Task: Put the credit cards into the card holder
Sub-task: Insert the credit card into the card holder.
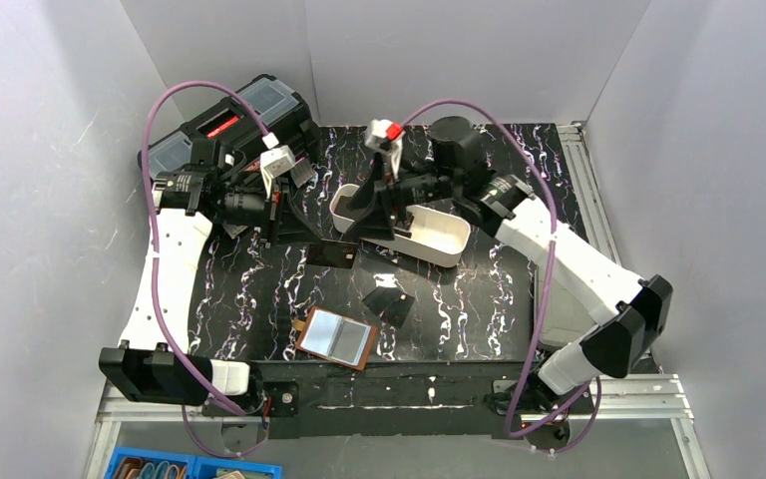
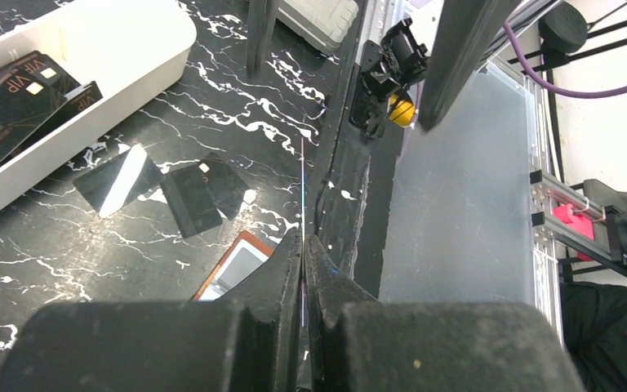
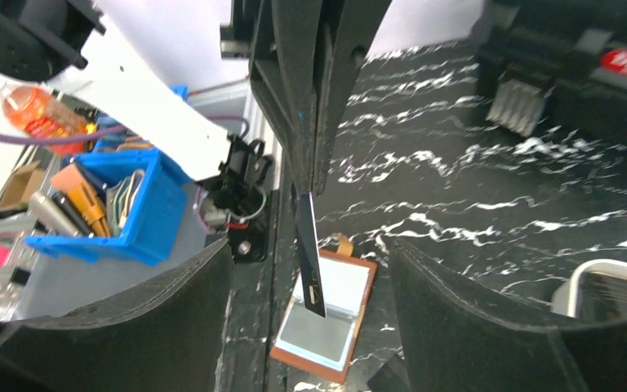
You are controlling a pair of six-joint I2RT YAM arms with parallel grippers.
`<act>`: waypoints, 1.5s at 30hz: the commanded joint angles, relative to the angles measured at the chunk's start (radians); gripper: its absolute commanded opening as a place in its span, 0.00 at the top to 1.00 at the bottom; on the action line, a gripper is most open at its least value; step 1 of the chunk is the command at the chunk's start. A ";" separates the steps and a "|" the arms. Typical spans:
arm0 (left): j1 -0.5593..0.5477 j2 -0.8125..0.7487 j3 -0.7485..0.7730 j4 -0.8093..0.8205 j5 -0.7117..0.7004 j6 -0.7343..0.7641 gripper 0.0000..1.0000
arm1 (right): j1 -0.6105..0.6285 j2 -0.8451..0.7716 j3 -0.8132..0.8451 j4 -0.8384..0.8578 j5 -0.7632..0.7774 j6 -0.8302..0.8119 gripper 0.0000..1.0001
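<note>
One credit card (image 3: pixel 310 253) hangs on its edge from your left gripper (image 2: pixel 303 245), pinched tight. Your right gripper (image 3: pixel 309 249) gapes wide with nothing in it, the card showing between its jaws. Your card holder (image 3: pixel 326 327) lies open on the table (image 1: pixel 259 299), near the held card.

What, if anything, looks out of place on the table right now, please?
Three credit cards lie loose on the table at skewed angles, between the white tray and the open card holder, in neither. Nothing looks damaged or spilled.
</note>
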 commanded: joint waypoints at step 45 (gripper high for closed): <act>-0.020 0.013 0.023 -0.095 -0.172 0.095 0.02 | 0.106 0.074 -0.143 -0.108 0.250 0.112 0.99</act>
